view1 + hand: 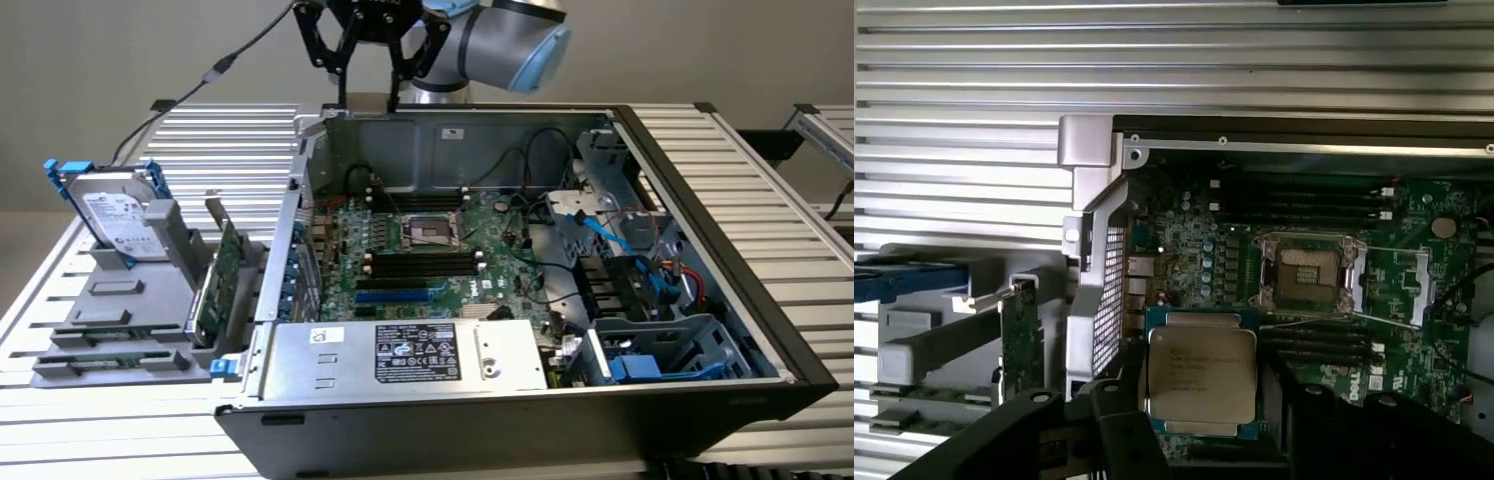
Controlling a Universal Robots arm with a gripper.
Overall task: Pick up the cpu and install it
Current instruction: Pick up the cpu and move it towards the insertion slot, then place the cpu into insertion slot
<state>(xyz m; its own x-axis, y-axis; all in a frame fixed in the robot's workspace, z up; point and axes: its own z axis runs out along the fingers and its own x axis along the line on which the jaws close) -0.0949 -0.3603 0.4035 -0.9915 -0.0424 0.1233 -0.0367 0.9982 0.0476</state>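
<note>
Starting low and well off toward the exterior view's left of the gripper [370, 98]: one hard drive [114, 215] is standing in a blue bracket on a grey rack [120, 300], and its white label is too small to read. One green card [220, 275] is standing on edge just beside it, a little nearer the gripper.

Now the gripper itself: it is hanging above the back wall of the one open computer case [747, 230]. Its jaws are clamping the cpu [1202, 372] by two opposite edges. There are printed lines on the silver top, too fine to read.

Below the gripper, the motherboard [467, 260] is showing one empty socket [1309, 275] and white Dell lettering [1374, 380]. Further below, at the case's near end, one power supply [400, 355] is carrying a black label, unreadable.

Everything is sitting on a ribbed aluminium table [200, 140], and a plain pale wall [134, 50] is standing behind the arm.
</note>
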